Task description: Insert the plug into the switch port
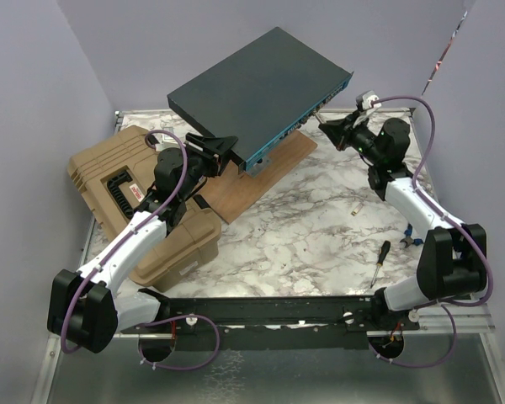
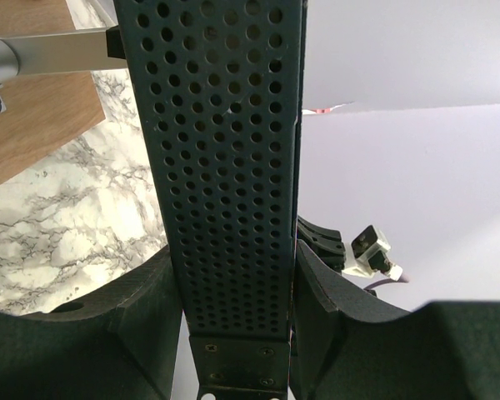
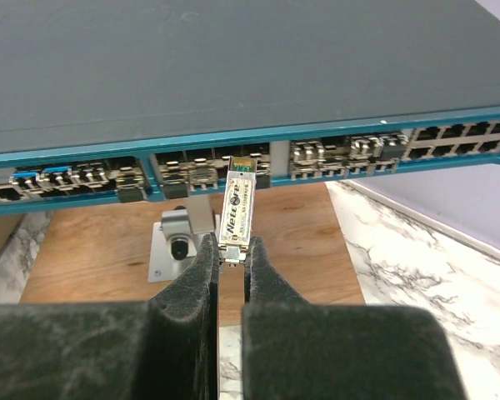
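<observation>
The left tool (image 2: 237, 292) is clamping the switch (image 1: 252, 88) by its perforated metal side, tilted over a wooden board (image 1: 252, 181). The right tool (image 3: 232, 258) is pinching a labelled metal plug (image 3: 238, 208), tip seemingly touching the teal port row (image 3: 317, 158). Lilac walls (image 1: 151, 50) are enclosing the marble counter (image 1: 320, 227).

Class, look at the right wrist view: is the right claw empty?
No, the right claw pinches the lower end of a labelled silver plug.
</observation>
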